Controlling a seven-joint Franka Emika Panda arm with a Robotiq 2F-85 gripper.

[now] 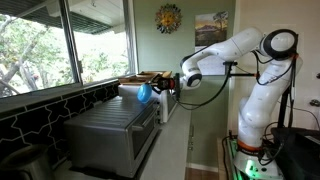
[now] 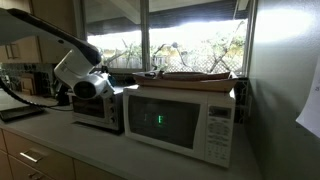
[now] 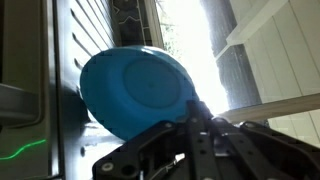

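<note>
My gripper (image 1: 158, 88) is shut on the rim of a blue plastic bowl (image 1: 145, 93), held in the air above the silver toaster oven (image 1: 115, 130). In the wrist view the blue bowl (image 3: 135, 90) fills the middle, its inside towards the camera, with my black fingers (image 3: 192, 112) pinched on its lower right edge. In an exterior view the gripper (image 2: 112, 84) is beside the white microwave (image 2: 180, 120) and the bowl is hidden behind the wrist.
A wooden tray (image 1: 150, 77) lies on top of the microwave, also in an exterior view (image 2: 195, 75). Large windows (image 1: 60, 40) run along the counter. A small toaster oven (image 2: 98, 112) stands next to the microwave on the counter (image 2: 60, 135).
</note>
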